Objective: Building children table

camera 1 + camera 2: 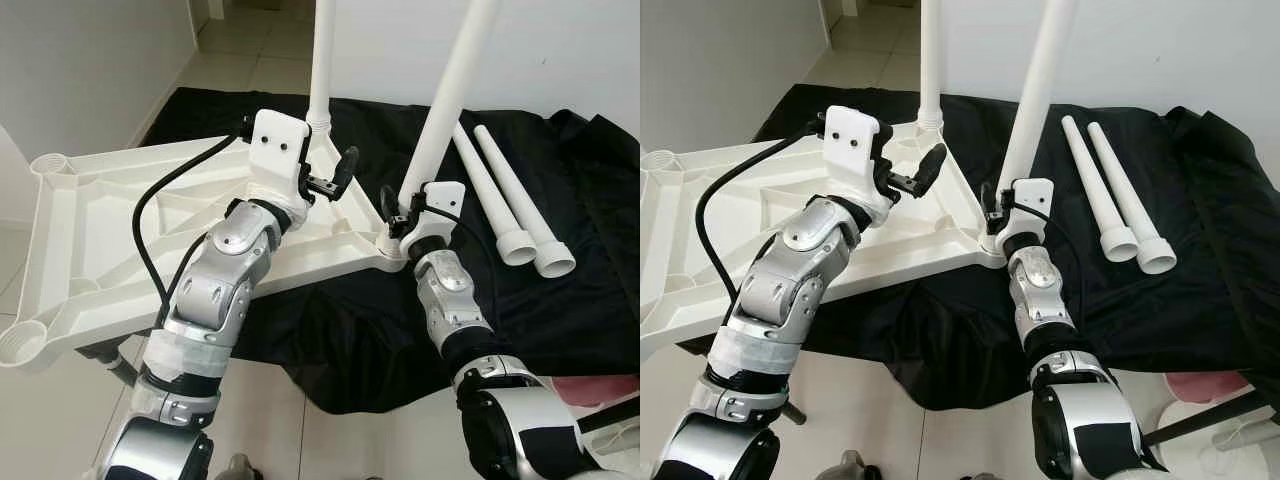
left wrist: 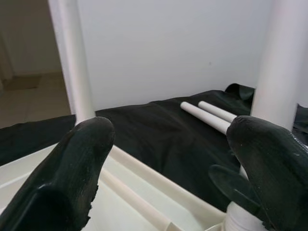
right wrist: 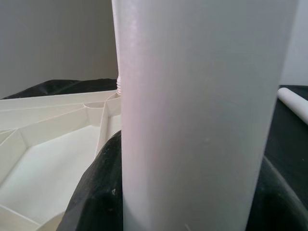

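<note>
My right gripper [image 1: 398, 222] pinches the base of a white leg [image 1: 447, 95], which stands a little tilted in the near corner socket of the upturned tabletop [image 1: 90, 240]. My left gripper [image 1: 335, 177] hovers spread over the tabletop's ribbed underside, holding nothing, near the second leg [image 1: 322, 60] standing upright in the far corner socket. By my reckoning, I am about halfway through: two legs are up, though whether mine is fully seated I cannot tell. Two loose legs [image 1: 505, 195] lie side by side on the black cloth [image 1: 590, 200], well apart from the two empty sockets [image 1: 22, 340] on my left. The cloth is spread over a table on a pale tiled floor [image 1: 250, 60] beside a white wall [image 1: 590, 55].
</note>
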